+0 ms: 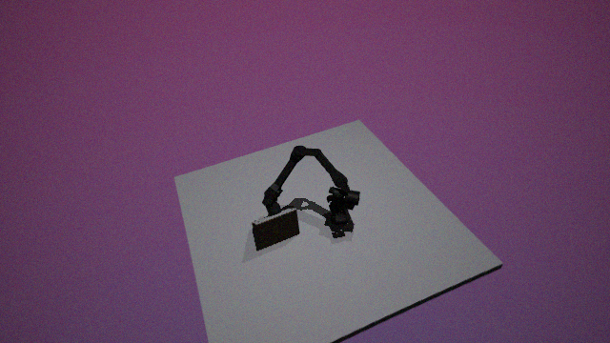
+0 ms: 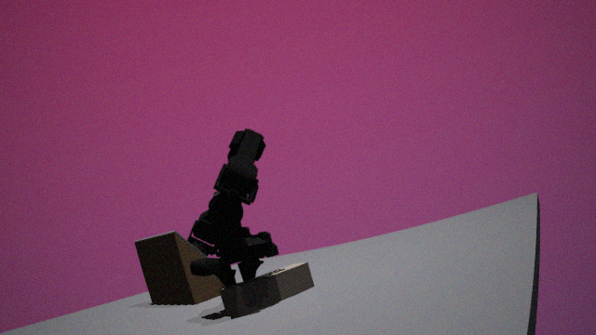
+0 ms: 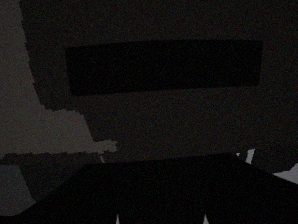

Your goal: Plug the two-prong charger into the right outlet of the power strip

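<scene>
The power strip (image 2: 298, 280) (image 3: 165, 120) lies on the white table top; in the wrist view its shaded face fills most of the picture, with a long black rectangle (image 3: 165, 67) across it. My gripper (image 2: 238, 278) points down at the near-left part of the strip and is shut on the charger. The charger (image 3: 160, 187) is a black body at the bottom centre of the wrist view, its front edge against or very near the strip's face. No prongs show, and how deep they sit cannot be told. The outlet holes are hidden or too dark to see.
A brown box-like block (image 1: 276, 230) (image 2: 168, 272) stands on the white table top (image 1: 381, 272) (image 2: 419, 274), close to the arm's base in the top view and behind the gripper in the exterior view. The arm arches above the table. Lighting is dim.
</scene>
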